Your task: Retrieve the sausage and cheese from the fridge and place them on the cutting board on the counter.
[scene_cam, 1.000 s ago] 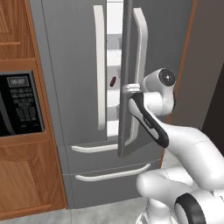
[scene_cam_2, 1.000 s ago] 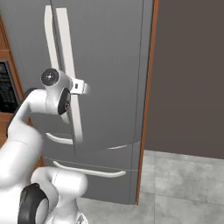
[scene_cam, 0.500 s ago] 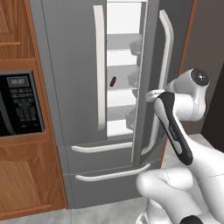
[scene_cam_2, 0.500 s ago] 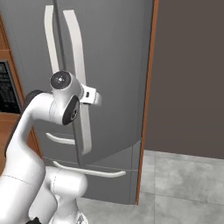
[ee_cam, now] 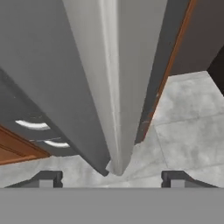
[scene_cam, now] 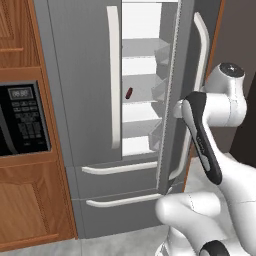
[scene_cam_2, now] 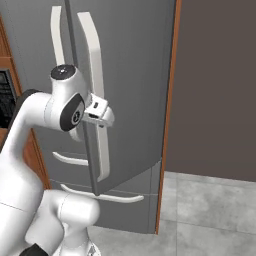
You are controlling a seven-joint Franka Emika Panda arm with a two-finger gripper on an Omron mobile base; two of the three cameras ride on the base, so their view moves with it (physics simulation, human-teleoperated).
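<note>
The end effector (ee_cam: pixel 112 179) is spread wide around the fridge (scene_cam: pixel 90 75) door handle (ee_cam: pixel 111 87); the door could swing shut.

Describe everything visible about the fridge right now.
The fridge is tall, grey and looks like brushed metal, with long white vertical handles and two lower drawers with white bars. Its left door is shut; its right door stands partly swung out, showing white shelves and door bins. A small dark red-brown sausage lies on a middle shelf. Wooden cabinets flank it. The gripper sits open astride the right door's handle, not clamping it.
</note>
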